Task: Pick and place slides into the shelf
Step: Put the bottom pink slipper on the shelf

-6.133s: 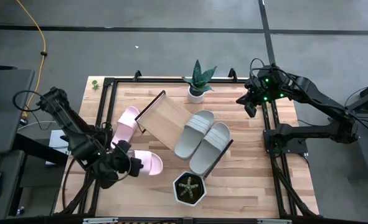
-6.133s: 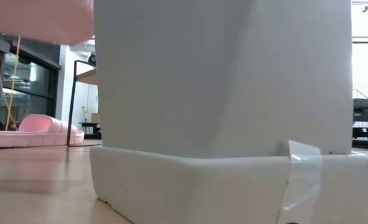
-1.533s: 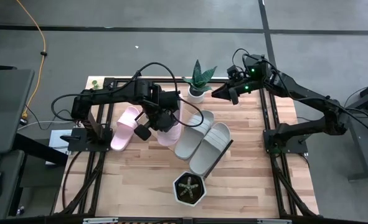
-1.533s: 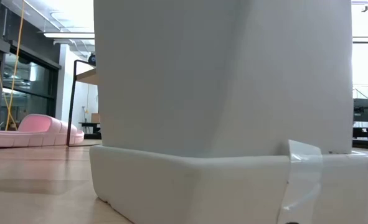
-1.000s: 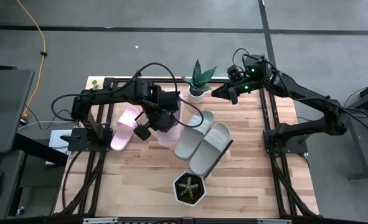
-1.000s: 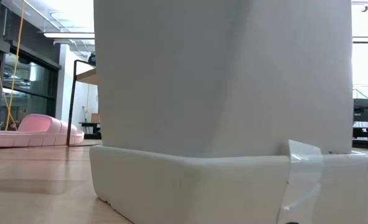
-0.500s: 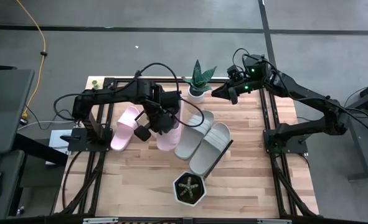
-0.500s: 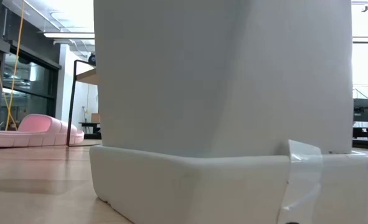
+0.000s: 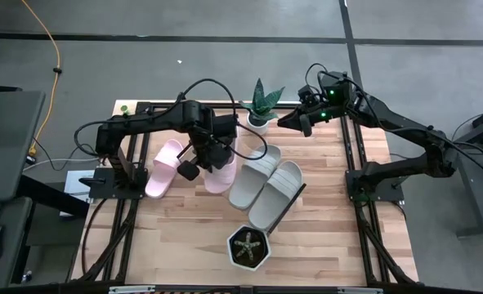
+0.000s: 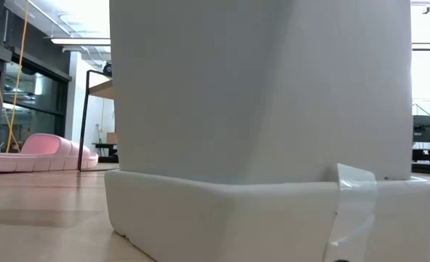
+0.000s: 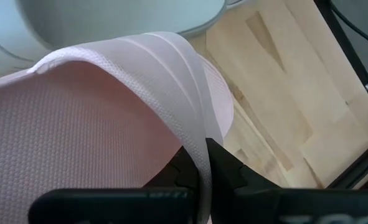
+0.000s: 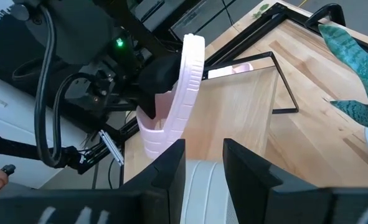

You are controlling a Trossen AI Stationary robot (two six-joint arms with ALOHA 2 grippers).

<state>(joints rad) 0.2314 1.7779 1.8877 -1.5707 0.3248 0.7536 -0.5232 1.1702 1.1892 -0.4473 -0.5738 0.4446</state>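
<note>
My left gripper [image 9: 209, 158] [image 11: 203, 163] reaches over the shelf's left half, shut on a pale pink slide [image 9: 216, 173] [image 12: 187, 87]. In the right wrist view that slide stands tipped up on its side above the shelf board [image 12: 240, 106]. The second pink slide [image 9: 164, 167] [image 10: 38, 153] lies flat on the tabletop, left of the shelf. Two grey-beige slides [image 9: 255, 175] [image 9: 275, 193] lie side by side on the shelf's right half, by its black end frame [image 9: 295, 198]. My right gripper [image 9: 285, 124] [image 12: 204, 155] waits open near the far edge, beside the potted plant. My left gripper pinches the pink slide's ribbed strap [image 11: 193, 127] by its edge between the two fingers [image 11: 226, 174]. The strap arches away ahead of the fingers. The slide sits tilted on its side in the hold; whether its lower end rests on the shelf board I cannot tell.
A white pot with a spiky green plant [image 9: 260, 113] stands at the far edge. A white hexagonal pot [image 9: 248, 248] stands near the front edge; it fills most of the low view [image 10: 258, 131]. Bare tabletop [image 9: 176, 237] lies at the near left.
My left gripper, still shut on the pink slide, has shifted well toward the far edge, carrying the slide with it. My right arm has moved too.
</note>
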